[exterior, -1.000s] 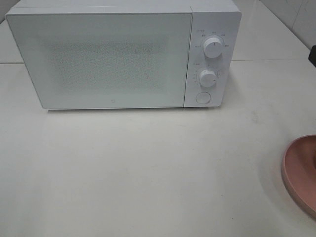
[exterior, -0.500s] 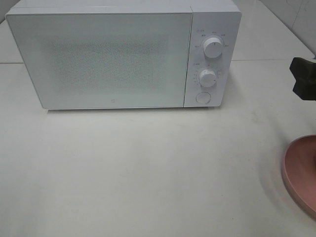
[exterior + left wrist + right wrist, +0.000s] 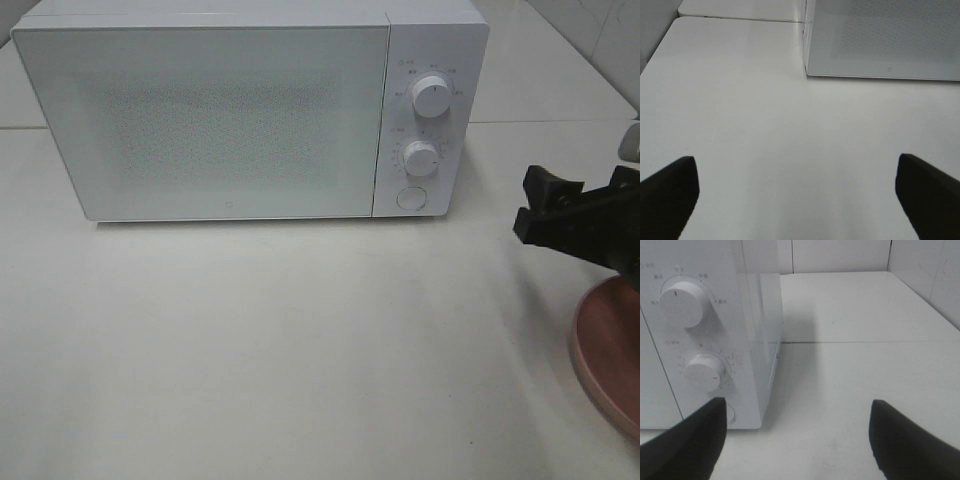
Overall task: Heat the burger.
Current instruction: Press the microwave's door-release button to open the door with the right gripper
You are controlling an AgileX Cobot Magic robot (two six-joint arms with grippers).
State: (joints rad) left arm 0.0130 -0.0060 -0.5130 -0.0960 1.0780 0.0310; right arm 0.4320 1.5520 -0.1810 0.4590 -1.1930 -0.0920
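White table (image 3: 300,350) fills the scene, with a seam running across it behind the microwave and pale tiled wall (image 3: 612,35) at the far right corner.

The right gripper (image 3: 562,215) hangs above the table at the right edge of the high view. Its black fingers (image 3: 690,445) stand well apart, with only bare tabletop between them. Just below and behind it lies the plate (image 3: 603,345), round and pink, cut off by the picture's edge. The part in view shows only its own pink surface. Ahead of this gripper and to its left stands the microwave (image 3: 220,110), white, with its door (image 3: 200,120) closed. The door's dotted pane is frosted, so what is inside cannot be made out. Nearest the gripper is the control panel, with the upper knob (image 3: 682,302), the lower knob (image 3: 704,372) under it, and the button (image 3: 410,198) lowest of the three. The gripper is close to the panel but apart from it.

The left gripper (image 3: 797,200) shows only in its own wrist view. Its two dark fingers (image 3: 667,195) are spread wide over bare table, gripping nothing. Ahead of it, to one side, is the lower corner of the door, and further out the table's far edge.

The burger shows in none of the views, so its place cannot be told.
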